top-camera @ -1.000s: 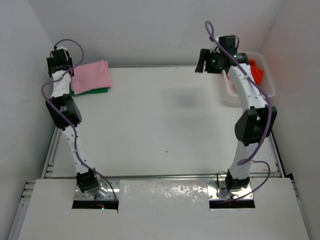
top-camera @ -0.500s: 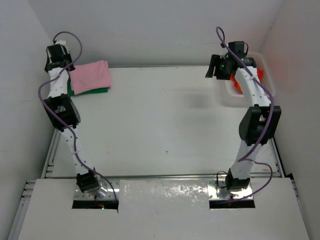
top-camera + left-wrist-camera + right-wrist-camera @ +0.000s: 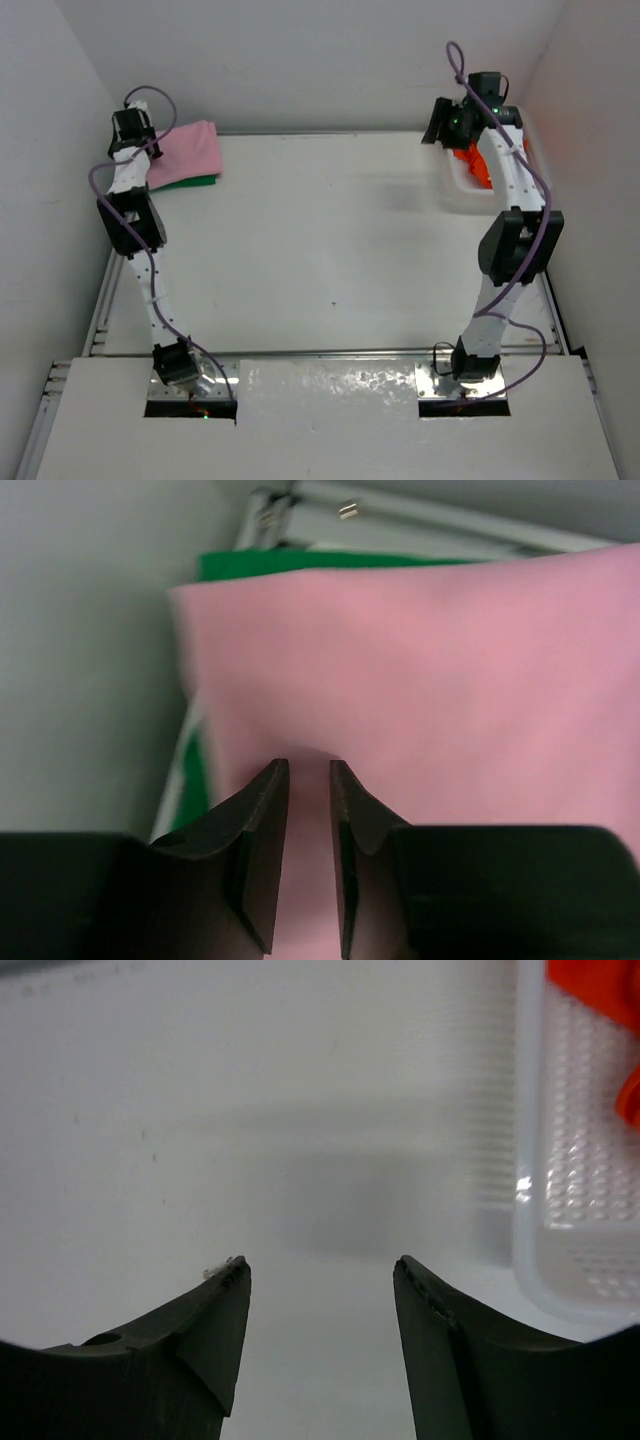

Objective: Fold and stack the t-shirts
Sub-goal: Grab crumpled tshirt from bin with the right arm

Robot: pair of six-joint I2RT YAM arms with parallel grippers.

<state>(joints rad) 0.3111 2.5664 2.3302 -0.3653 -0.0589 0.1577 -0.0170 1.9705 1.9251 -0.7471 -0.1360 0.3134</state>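
Observation:
The folded pink t-shirt point(image 3: 188, 150) lies on the folded green t-shirt point(image 3: 197, 182) at the table's far left corner. In the left wrist view the pink shirt point(image 3: 450, 680) fills the frame, with a green edge point(image 3: 300, 562) behind it. My left gripper point(image 3: 135, 128) hovers over the pink shirt's left end point(image 3: 309, 770); its jaws are a narrow gap apart and hold nothing. The orange t-shirt point(image 3: 478, 165) lies crumpled in the white basket point(image 3: 455, 185) at the far right. My right gripper point(image 3: 440, 118) is open and empty point(image 3: 320, 1265), just left of the basket point(image 3: 560, 1260) and the orange cloth point(image 3: 600, 985).
White walls close in on the left, back and right. A metal rail point(image 3: 430, 515) runs along the table's far edge behind the stack. The bare white table top point(image 3: 330, 240) stretches between the stack and the basket.
My right gripper has shifted a little right, to the basket's left rim. My left gripper has shifted a little right, over the pink shirt's left end.

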